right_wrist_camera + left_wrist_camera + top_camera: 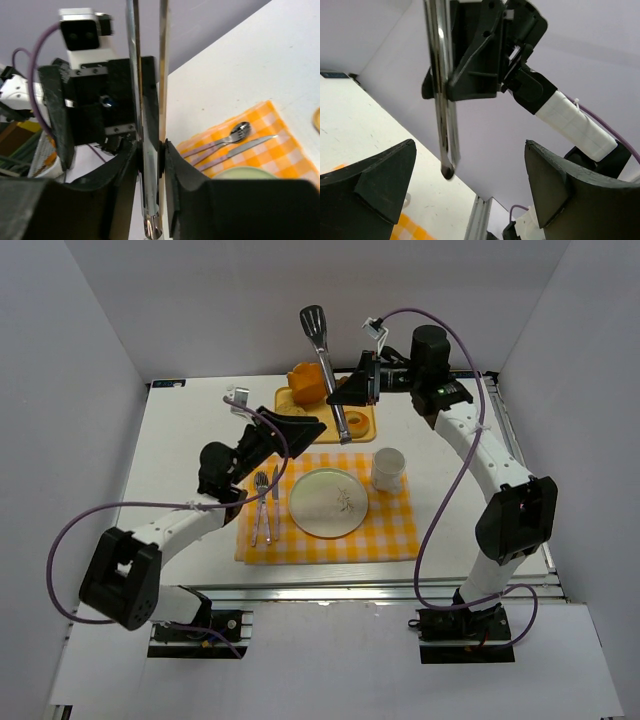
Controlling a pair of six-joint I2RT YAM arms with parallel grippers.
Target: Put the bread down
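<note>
The bread, a flat tan-brown slice, lies on the orange board and is not on the pale round plate, so, with your left claw wide open and your right claw clamped on the long steel tongs, line up with the slice before lowering them.

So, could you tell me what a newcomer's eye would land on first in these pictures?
The metal tongs, pinched in the right claw over the orange board at the far side. Then the left claw, open wide near them, and the empty plate on the yellow checked mat.
</note>
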